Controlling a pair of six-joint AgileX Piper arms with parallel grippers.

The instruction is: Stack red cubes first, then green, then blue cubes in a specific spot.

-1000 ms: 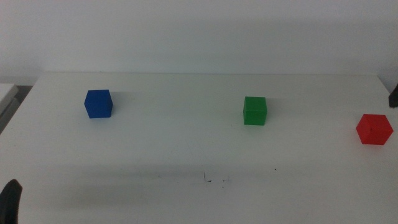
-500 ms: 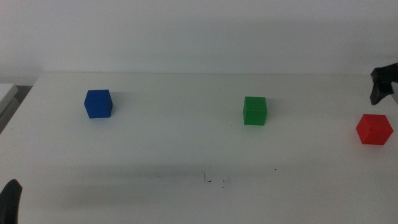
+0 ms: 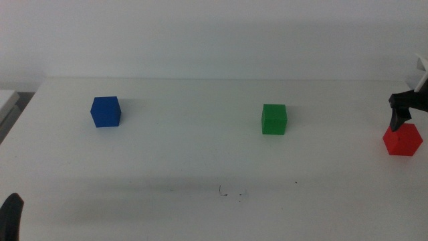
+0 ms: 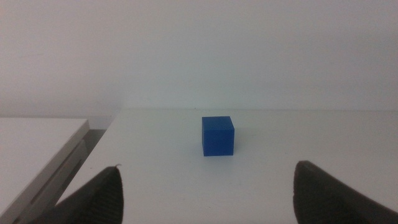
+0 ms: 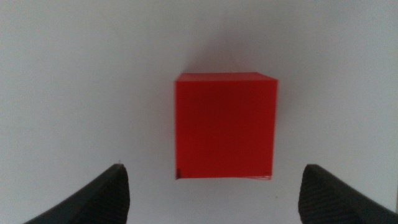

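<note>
There are three cubes on the white worktop (image 3: 200, 154): one red cube (image 3: 402, 140), one green cube (image 3: 274, 119) and one blue cube (image 3: 105, 111). Take the green cube as the middle mark. The red cube sits far to its right, by the edge. The blue cube sits far to its left. One small scribbled spot (image 3: 231, 193) lies in front of it. The right hand (image 5: 211, 190) hangs just over the red cube, wide open, holding nothing. The left hand (image 4: 208, 190) waits far in front of the blue cube, also wide open and empty.

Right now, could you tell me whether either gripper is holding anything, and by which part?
Nothing is held. The right gripper hangs open over the red cube; the left gripper waits open.
</note>
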